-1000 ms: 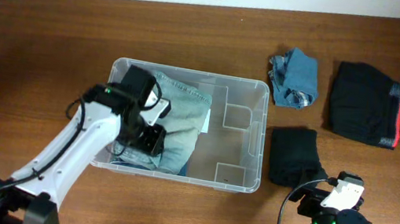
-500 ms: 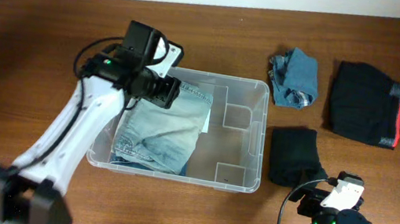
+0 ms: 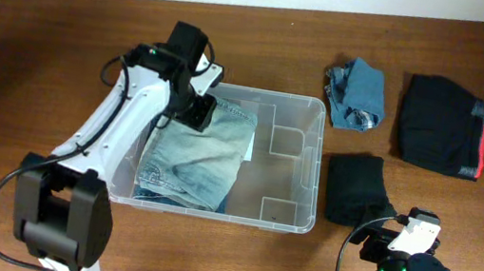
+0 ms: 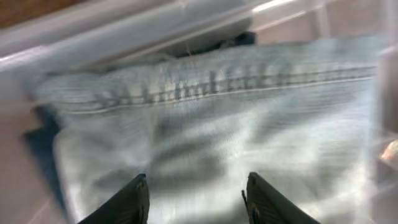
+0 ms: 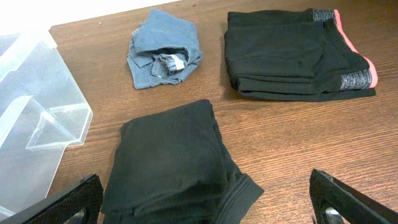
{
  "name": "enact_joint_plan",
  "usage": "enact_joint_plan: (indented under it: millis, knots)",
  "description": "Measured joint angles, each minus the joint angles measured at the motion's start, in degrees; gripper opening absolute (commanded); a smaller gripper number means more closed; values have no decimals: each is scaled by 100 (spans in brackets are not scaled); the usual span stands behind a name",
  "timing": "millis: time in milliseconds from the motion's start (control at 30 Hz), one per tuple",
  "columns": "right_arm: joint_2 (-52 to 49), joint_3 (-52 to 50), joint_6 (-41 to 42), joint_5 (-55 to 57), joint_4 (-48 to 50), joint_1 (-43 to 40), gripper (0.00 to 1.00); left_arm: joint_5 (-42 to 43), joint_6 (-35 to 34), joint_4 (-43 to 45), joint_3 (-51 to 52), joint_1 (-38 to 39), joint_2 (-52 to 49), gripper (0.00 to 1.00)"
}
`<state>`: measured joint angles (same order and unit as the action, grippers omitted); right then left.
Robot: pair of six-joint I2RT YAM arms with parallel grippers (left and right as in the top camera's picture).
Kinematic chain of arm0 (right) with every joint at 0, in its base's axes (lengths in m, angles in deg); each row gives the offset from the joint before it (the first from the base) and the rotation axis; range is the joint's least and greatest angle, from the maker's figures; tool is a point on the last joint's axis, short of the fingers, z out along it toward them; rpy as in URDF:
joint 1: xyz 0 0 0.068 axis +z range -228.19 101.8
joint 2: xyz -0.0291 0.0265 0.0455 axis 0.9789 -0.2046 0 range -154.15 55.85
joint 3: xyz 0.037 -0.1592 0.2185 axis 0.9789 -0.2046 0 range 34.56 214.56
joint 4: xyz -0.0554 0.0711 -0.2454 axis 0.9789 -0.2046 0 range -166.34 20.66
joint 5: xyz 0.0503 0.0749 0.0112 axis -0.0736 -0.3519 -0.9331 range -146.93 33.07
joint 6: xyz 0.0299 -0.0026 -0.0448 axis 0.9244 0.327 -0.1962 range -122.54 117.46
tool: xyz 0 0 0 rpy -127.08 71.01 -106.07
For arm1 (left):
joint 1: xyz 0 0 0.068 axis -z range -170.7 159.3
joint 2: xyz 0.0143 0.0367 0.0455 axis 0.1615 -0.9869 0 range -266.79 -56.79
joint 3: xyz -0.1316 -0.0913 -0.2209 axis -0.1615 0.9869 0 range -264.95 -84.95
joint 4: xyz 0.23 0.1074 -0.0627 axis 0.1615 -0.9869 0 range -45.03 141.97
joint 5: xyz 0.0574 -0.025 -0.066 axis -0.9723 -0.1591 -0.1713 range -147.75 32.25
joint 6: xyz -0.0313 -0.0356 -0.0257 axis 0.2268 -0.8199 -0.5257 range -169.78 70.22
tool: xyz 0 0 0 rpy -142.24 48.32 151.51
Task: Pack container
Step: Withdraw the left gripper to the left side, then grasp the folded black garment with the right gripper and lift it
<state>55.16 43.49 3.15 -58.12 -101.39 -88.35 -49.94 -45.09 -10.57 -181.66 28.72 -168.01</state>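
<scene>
The clear plastic container [image 3: 298, 178] stands mid-table with folded light-blue jeans [image 3: 195, 157] in its left half; the jeans fill the left wrist view [image 4: 217, 124]. My left gripper [image 3: 199, 113] is open and empty, above the jeans' far end at the container's back left. My right gripper [image 5: 205, 205] is open and empty, low near the front edge, facing a folded black garment [image 5: 171, 158]. The container's corner shows in the right wrist view [image 5: 37, 106].
To the container's right lie a crumpled blue garment [image 3: 356, 93], a folded black garment [image 3: 356, 188] and black shorts with a red-trimmed waistband [image 3: 443, 125]. These also show in the right wrist view: the blue garment [image 5: 163, 55], the shorts [image 5: 295, 53].
My left gripper has lifted off the jeans' front part and moved back to the container's far left end. The jeans lie flat in the container. The right arm has not moved.
</scene>
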Motion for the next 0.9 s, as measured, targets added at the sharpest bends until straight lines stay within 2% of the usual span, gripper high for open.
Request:
enact_joint_plan:
  millis: [167, 300, 400, 433, 467, 667, 767, 900]
  knots:
    - [0, 0, 2, -2, -2, 13, 98, -299, -109, -916, -1628, 0, 271, 65]
    - [0, -11, -28, 68, 199, 13, 98, -964, -573, -1733, -2608, -85, 885, 66]
    - [0, -15, 153, -153, 455, 13, 98, -1325, -951, -2170, -2918, -470, 1438, 70]
    - [0, -15, 341, -463, 409, 13, 98, -1508, -1152, -2323, -2964, -841, 1744, 70]
    - [0, -24, 507, -699, 483, 13, 98, -1543, -1266, -2400, -2973, -1082, 1878, 100]
    - [-33, -9, 1196, -1856, 973, 13, 98, -1722, -1572, -2660, -2973, -2295, 2337, 100]
    - [-387, 234, 1287, -2103, 892, 13, 99, -1733, -1613, -2708, -2973, -2452, 2483, 100]
    - [-1497, 1213, 1370, -2256, 734, 13, 98, -1733, -1635, -2730, -2973, -2507, 2544, 100]
